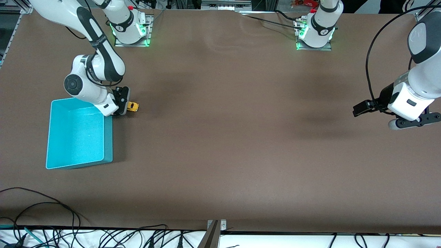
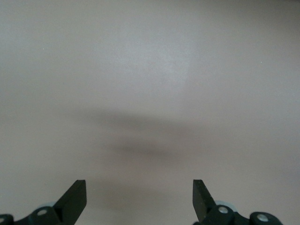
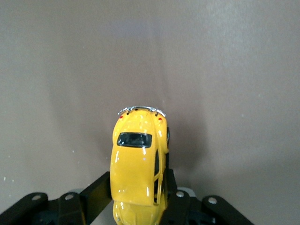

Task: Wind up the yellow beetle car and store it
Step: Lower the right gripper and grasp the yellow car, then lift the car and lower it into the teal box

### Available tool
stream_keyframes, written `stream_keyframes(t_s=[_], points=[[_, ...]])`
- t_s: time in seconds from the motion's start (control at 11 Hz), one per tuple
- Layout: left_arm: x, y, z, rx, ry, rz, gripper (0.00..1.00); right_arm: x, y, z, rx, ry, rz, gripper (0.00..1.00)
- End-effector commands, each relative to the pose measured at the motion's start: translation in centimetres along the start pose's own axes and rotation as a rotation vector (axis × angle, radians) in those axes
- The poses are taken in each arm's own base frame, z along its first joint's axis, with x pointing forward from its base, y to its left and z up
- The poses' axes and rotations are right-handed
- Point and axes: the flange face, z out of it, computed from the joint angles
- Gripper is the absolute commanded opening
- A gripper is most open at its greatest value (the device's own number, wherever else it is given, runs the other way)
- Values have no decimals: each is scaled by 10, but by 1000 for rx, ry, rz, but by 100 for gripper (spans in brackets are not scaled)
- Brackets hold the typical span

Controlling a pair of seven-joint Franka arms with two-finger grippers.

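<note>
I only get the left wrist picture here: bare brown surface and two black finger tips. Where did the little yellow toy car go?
Observer: The tiny yellow beetle-shaped toy car sits between the right gripper's black fingers, which are shut on its sides.
Operator: Is it up in the air?
Observer: I cannot tell; the front view shows it low at the brown table, beside the open turquoise plastic bin.
Operator: Anything in that bin?
Observer: No, only its bare turquoise floor shows.
Operator: And my gripper?
Observer: The left gripper waits, open, over the left arm's end of the table.
</note>
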Motion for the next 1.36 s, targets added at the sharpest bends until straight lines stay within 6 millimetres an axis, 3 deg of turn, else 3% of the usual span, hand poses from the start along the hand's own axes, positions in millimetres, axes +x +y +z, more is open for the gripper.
stream_keyframes(t_s=[0.0,0.36,0.72,1.0,1.27], points=[[-2,-2,-1,-23,-7,15,100,26,-3,-23,-6,22,-34,0],[-2,-2,-1,-23,-7,15,100,57,12,-97,43,36,-41,0],[-2,-2,-1,-23,-7,15,100,71,27,-164,60,24,-70,0],[-2,-2,-1,-23,-7,15,100,68,41,-186,38,-36,-112,0],[-2,-1,-1,-23,-7,16,100,51,63,-189,38,-71,-179,0]])
